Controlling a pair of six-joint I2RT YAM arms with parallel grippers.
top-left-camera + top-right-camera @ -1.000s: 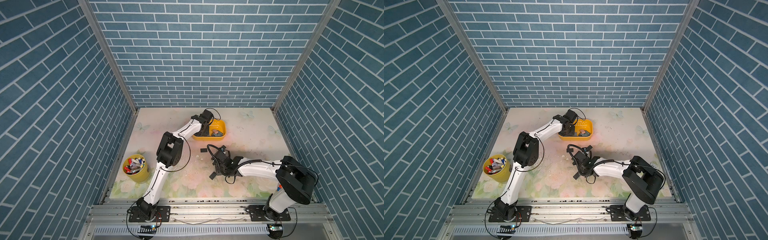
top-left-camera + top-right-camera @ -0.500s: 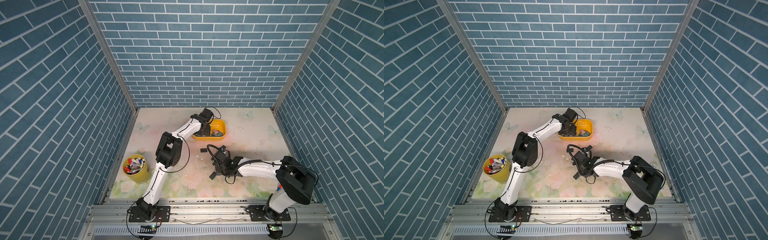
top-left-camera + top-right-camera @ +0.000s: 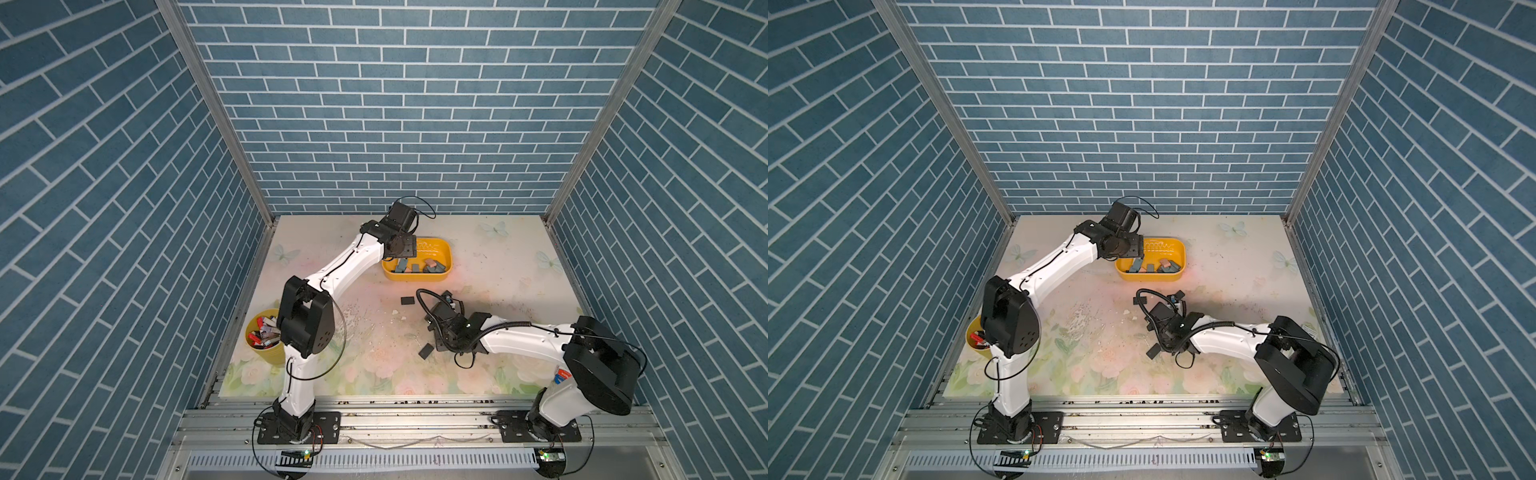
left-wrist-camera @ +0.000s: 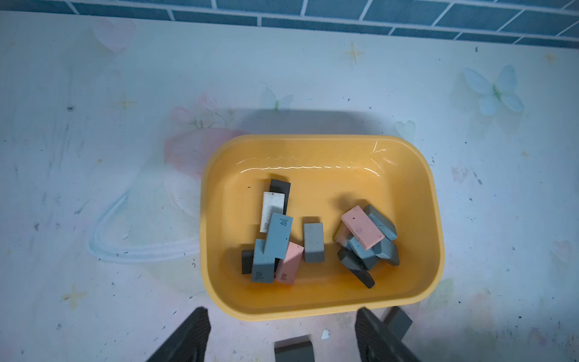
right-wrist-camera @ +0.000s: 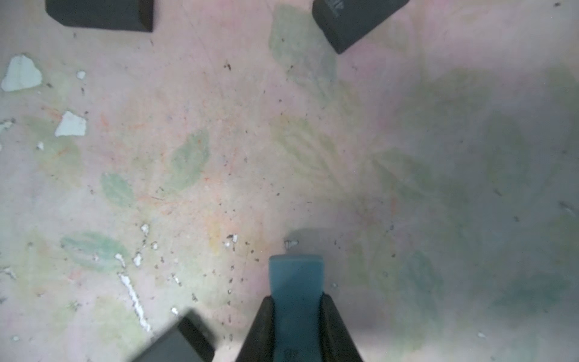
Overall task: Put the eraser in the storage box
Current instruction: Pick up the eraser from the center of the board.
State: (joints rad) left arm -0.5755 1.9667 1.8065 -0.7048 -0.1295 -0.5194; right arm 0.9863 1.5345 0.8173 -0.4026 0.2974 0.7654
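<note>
Blue brick-patterned walls closed in a pale floral table [image 3: 498, 282], scuffed and dotted with white chips [image 5: 22, 75]. Only the right wrist view showed the right jaws pinching a blue eraser [image 5: 296, 282] close to the table, with dark erasers [image 5: 354, 18] lying loose beyond it. In both top views that grip was hidden under the right arm's wrist [image 3: 455, 332].

The left wrist view looked down into the storage box [image 4: 434, 219]. A 4B eraser [image 4: 279, 239], a pink eraser [image 4: 362, 232], a white eraser [image 4: 272, 210] and a grey eraser [image 4: 313, 243] lay there among others. That view also showed the left jaws spread wide and empty above the box's edge.

In both top views the storage box [image 3: 415, 277] [image 3: 1150, 277] sat at the far middle of the table, well apart from the held eraser. A yellow cup of pens [image 3: 266, 353] stood by the left edge.

Compared with a second before, the left arm's elbow [image 3: 305, 320] had swung left and now overlapped the cup. The right arm and the loose dark eraser [image 3: 407, 300] near the box had not moved.
</note>
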